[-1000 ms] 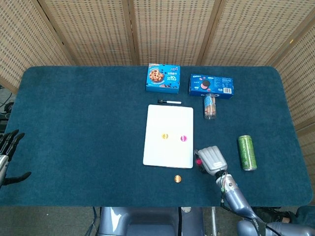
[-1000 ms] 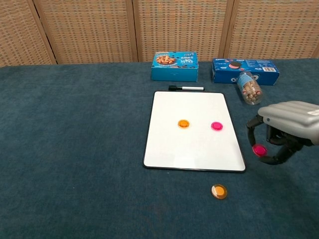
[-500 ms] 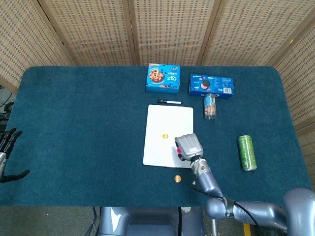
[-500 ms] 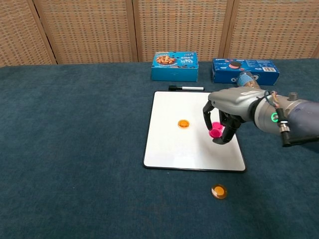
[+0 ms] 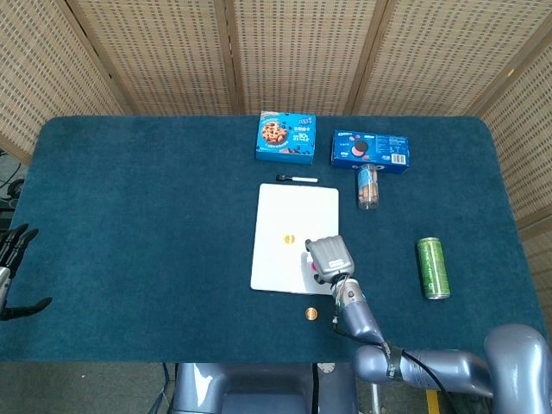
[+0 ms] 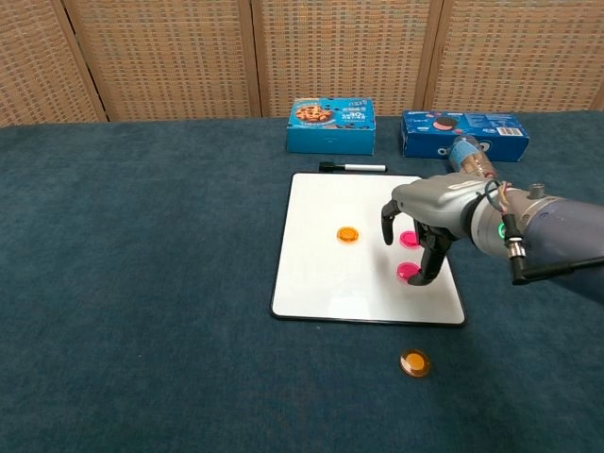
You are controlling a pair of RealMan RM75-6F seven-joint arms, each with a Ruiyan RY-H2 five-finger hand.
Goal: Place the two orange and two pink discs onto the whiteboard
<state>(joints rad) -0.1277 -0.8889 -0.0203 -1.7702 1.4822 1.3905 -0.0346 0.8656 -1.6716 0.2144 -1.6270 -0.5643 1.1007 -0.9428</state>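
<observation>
Right robot hand (image 6: 422,209): over right part of whiteboard (image 6: 321,274), fingers curled downward, fingertips touching a pink disc (image 6: 408,273) lying on the board; grip on it cannot be told. Second pink disc (image 6: 409,240): on board, partly hidden under the hand. Orange disc (image 6: 348,234): on board, left of hand. Second orange disc (image 6: 414,362): on table (image 6: 142,283), off the board near its front right corner. Left robot hand (image 5: 12,267): at far left table edge, fingers spread, holding nothing.
</observation>
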